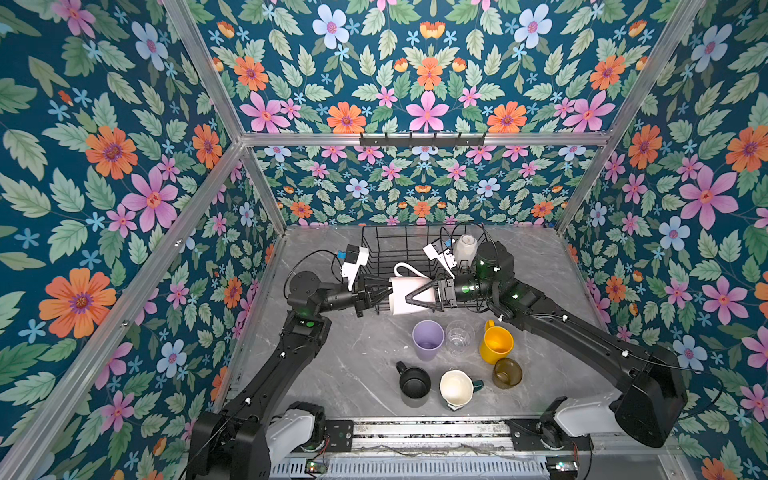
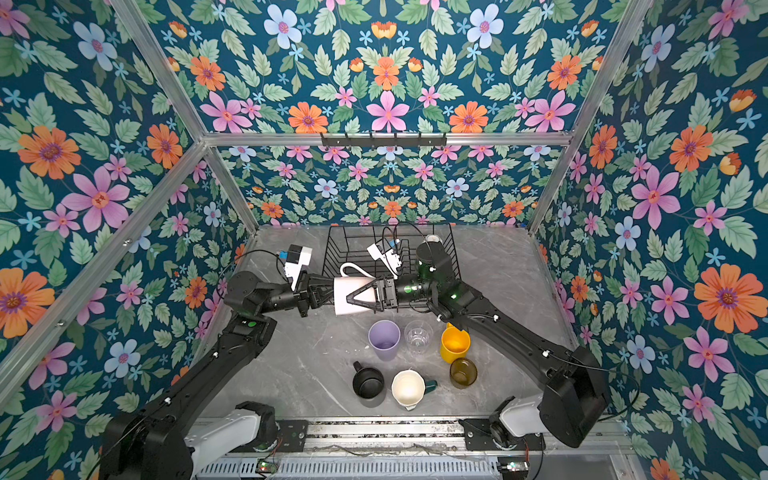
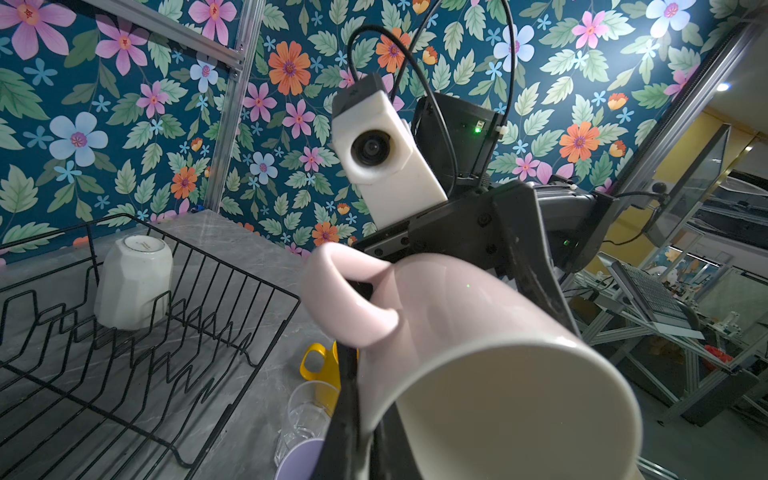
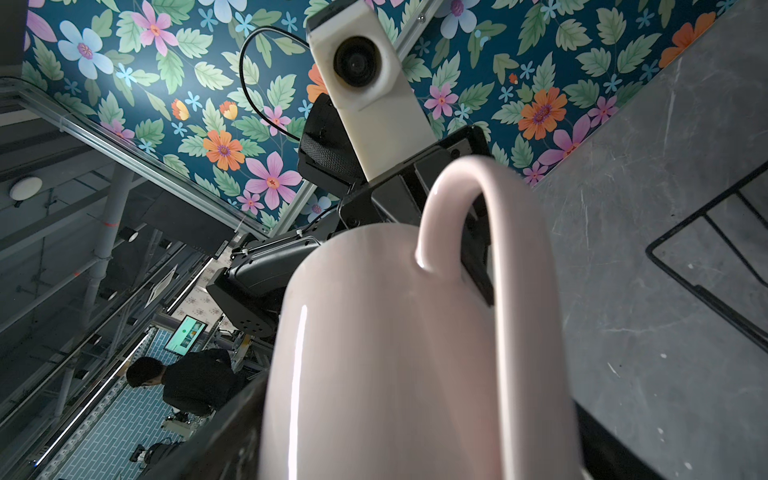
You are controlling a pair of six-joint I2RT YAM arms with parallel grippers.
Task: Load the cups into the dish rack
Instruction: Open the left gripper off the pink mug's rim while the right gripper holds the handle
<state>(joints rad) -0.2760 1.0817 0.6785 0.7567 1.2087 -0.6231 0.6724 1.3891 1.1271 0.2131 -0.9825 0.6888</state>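
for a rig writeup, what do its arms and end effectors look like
The left arm and right arm are black jointed links with white base housings and green lights. The left end effector and right end effector have black open-frame fingers, each with a white boxy camera and black cable.

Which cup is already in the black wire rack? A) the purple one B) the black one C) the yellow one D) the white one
D: the white mug sits upside down inside the rack, in its far corner.
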